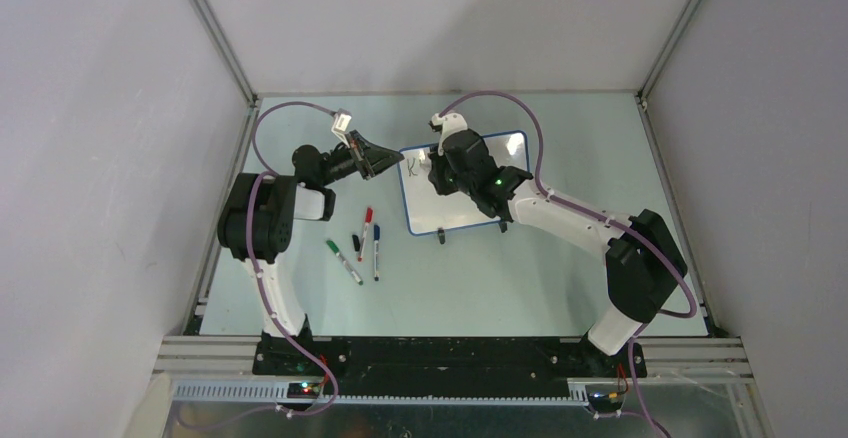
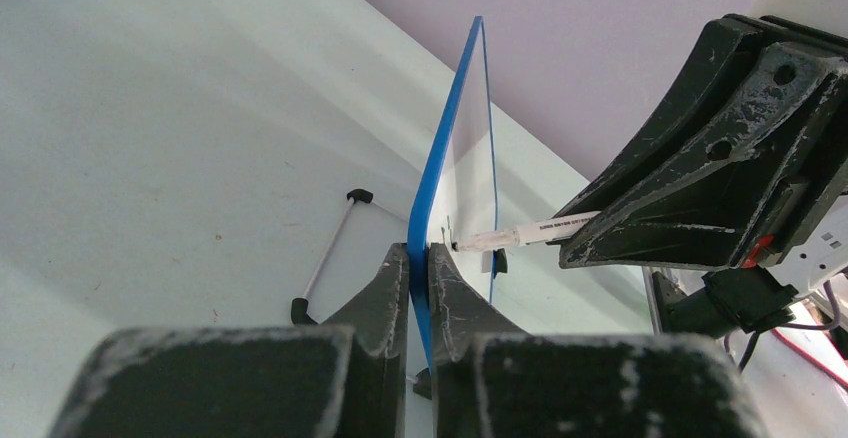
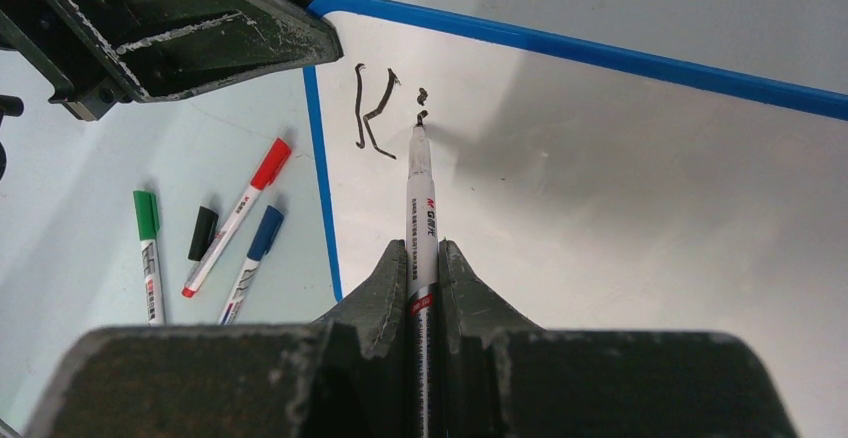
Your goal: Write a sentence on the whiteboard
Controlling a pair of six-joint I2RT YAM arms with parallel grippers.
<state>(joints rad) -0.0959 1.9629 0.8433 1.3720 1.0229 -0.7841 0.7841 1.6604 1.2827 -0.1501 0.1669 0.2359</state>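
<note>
The whiteboard (image 1: 470, 208), glossy white with a thin blue rim, stands tilted on two small black feet mid-table. My left gripper (image 1: 388, 161) is shut on its left edge; in the left wrist view the blue rim (image 2: 432, 188) runs between the jaws (image 2: 420, 258). My right gripper (image 1: 437, 166) is shut on a white marker (image 3: 420, 208), tip touching the board (image 3: 600, 188). Of the sentence only a black "K" (image 3: 372, 110) and two short marks show, near the board's upper left corner. The marker also shows in the left wrist view (image 2: 520, 233).
Left of the board lie a green marker (image 1: 343, 261), a red marker (image 1: 365, 232), a blue marker (image 1: 376, 252) and a loose black cap (image 1: 355, 242). They also show in the right wrist view, with the red marker (image 3: 240, 213) in the middle. Enclosure walls ring the table.
</note>
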